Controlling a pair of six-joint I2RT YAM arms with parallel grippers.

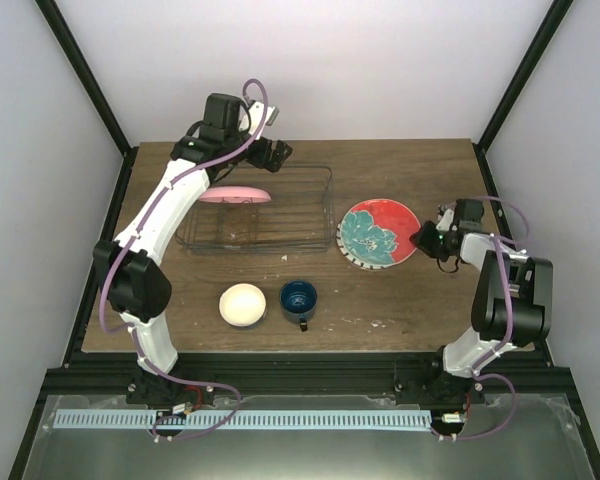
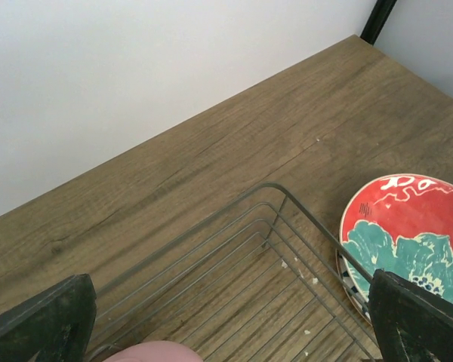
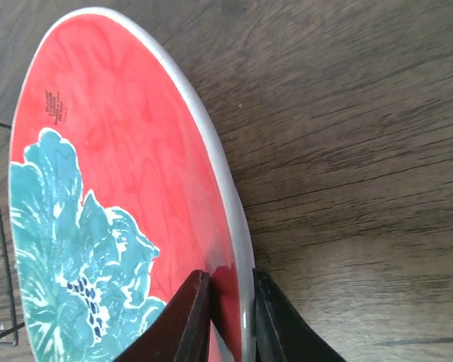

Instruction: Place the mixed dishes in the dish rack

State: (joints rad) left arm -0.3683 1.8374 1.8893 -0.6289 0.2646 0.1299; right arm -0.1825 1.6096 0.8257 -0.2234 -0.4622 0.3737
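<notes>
Well, dish rack [image 1: 292, 216] holds pink plate [image 1: 235, 195] (left tool [image 1: 276, 153] released, right tool [image 3: 228, 286] grasping red plate [image 1: 378, 232]).

No legible text is showing in any view.

Round red ceramic plate with teal flowers [image 3: 121, 151]: a small block of dark print [image 3: 57, 104] is sitting on the red glaze near the rim. It is running to several short lines and is too fine to read in the right wrist view.

In the left wrist view the same print [image 2: 362, 213] is showing only as a tiny dark smudge, again unreadable.

White brush strokes [image 2: 405, 182] are curling along the plate's far rim; I cannot tell whether they are lettering or ornament.
</notes>
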